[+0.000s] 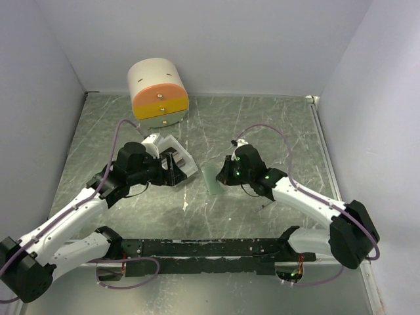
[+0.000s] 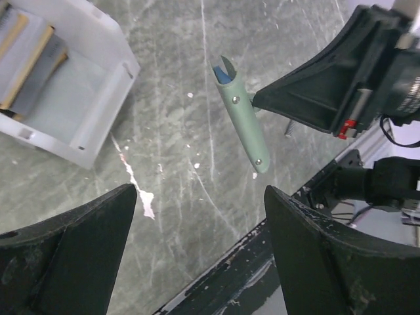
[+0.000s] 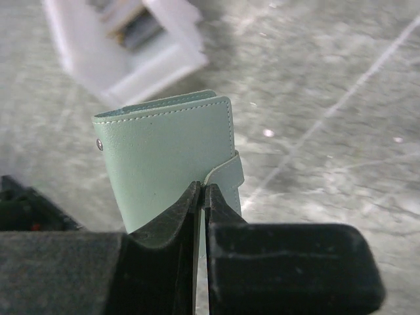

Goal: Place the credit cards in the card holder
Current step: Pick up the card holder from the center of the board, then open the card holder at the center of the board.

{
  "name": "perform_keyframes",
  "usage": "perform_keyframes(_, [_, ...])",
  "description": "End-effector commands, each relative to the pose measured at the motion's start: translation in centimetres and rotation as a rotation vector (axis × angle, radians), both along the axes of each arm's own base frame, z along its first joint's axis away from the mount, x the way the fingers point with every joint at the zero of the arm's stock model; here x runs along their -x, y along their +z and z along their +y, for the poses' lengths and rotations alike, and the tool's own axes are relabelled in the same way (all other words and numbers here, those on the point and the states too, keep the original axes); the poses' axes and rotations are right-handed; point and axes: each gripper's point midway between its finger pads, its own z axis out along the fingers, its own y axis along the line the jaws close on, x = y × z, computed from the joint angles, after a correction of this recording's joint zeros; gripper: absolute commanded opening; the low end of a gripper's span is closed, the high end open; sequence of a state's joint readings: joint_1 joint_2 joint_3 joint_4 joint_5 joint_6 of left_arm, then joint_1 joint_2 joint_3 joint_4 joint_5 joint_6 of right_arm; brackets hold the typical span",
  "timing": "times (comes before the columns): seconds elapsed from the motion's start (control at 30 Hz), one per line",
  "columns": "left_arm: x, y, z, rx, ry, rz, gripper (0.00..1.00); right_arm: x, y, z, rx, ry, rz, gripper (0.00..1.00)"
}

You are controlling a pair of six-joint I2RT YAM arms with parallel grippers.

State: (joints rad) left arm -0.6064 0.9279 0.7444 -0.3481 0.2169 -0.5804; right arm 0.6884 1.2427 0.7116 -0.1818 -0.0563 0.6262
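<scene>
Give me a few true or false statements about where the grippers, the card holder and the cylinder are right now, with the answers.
The right gripper is shut on the card holder. True.
The left gripper is shut. False: it is open, with nothing between its fingers.
The card holder lies flat. False: it is held up on edge.
The cream cylinder stands at the far side of the table. True.

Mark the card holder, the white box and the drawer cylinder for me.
card holder [image 3: 167, 164], right wrist view, middle of its green cover.
white box [image 2: 79, 98], left wrist view, bare floor of one compartment.
drawer cylinder [image 1: 152, 72], top view, its cream shell.
</scene>
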Motion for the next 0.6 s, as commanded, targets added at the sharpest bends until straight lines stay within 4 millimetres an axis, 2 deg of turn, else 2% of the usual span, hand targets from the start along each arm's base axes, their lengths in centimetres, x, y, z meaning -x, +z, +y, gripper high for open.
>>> perform_keyframes(0.0, [0.6,1.2,-2.6,0.131,-0.078,0.034,0.92,0.9,5.2,3.1,-0.239,0.075,-0.06,0.0])
perform_keyframes(0.1, [0.7,1.3,-3.4,0.167,-0.103,0.048,0.92,1.8,6.7,4.3,-0.32,0.121,-0.067,0.0])
perform_keyframes(0.23, [0.3,0.7,-3.9,0.17,-0.105,0.074,0.91,2.4,7.7,5.2,-0.355,0.145,-0.077,0.0])
perform_keyframes(0.43, [0.4,0.2,-4.6,0.199,-0.128,0.103,0.91,3.4,7.3,6.4,-0.354,0.179,-0.066,0.0])
perform_keyframes(0.57, [0.2,-0.8,-4.4,0.173,-0.109,0.114,0.91,3.9,7.6,7.0,-0.366,0.195,-0.075,0.0])
